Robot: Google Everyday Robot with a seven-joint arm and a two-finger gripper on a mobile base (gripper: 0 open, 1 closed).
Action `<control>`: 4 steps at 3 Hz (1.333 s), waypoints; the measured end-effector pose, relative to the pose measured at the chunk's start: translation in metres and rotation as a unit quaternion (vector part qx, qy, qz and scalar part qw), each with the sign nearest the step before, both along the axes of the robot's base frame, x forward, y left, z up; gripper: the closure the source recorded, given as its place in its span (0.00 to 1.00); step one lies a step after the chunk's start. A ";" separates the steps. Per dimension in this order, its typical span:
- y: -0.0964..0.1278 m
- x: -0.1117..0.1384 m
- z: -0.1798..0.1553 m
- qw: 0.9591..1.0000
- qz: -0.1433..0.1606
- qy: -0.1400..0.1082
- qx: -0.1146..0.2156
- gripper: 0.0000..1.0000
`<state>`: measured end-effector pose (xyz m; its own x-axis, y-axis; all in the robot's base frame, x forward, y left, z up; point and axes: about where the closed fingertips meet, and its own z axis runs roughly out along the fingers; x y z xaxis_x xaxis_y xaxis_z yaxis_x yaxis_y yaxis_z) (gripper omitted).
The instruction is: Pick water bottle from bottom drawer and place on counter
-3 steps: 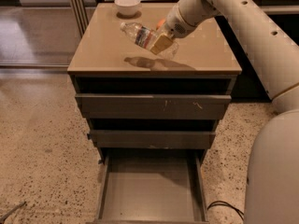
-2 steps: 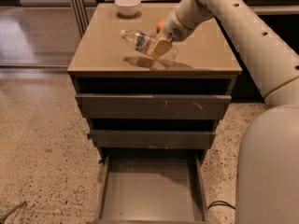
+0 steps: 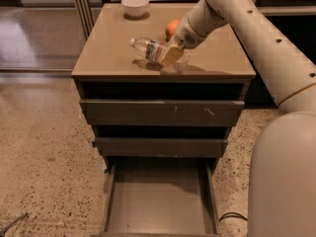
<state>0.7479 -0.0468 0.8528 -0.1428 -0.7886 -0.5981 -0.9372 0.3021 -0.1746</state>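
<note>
The water bottle point(image 3: 149, 48) is a clear plastic bottle with a white cap and a dark red label band. It lies tilted just above the tan counter point(image 3: 113, 53), cap pointing left. My gripper point(image 3: 170, 56) is shut on the bottle's lower half, with a tan finger pad across it. The bottle's shadow falls on the counter right under it. The bottom drawer point(image 3: 158, 201) is pulled out and its grey floor is bare.
A white bowl point(image 3: 135, 5) stands at the counter's back left. An orange point(image 3: 171, 28) sits behind my gripper. Two shallower drawers point(image 3: 158, 113) above the bottom one stand slightly out. My white arm point(image 3: 266, 48) reaches in from the right. Speckled floor lies on the left.
My gripper has carried the bottle lower, closer to the counter top. The orange now shows behind the gripper.
</note>
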 end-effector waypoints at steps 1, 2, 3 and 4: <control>0.000 0.000 0.000 1.000 0.000 0.000 0.000 0.81; 0.000 0.000 0.000 1.000 0.000 0.000 0.000 0.58; 0.000 0.000 0.000 1.000 0.000 0.000 0.000 0.35; 0.000 0.000 0.000 1.000 0.000 0.000 0.000 0.11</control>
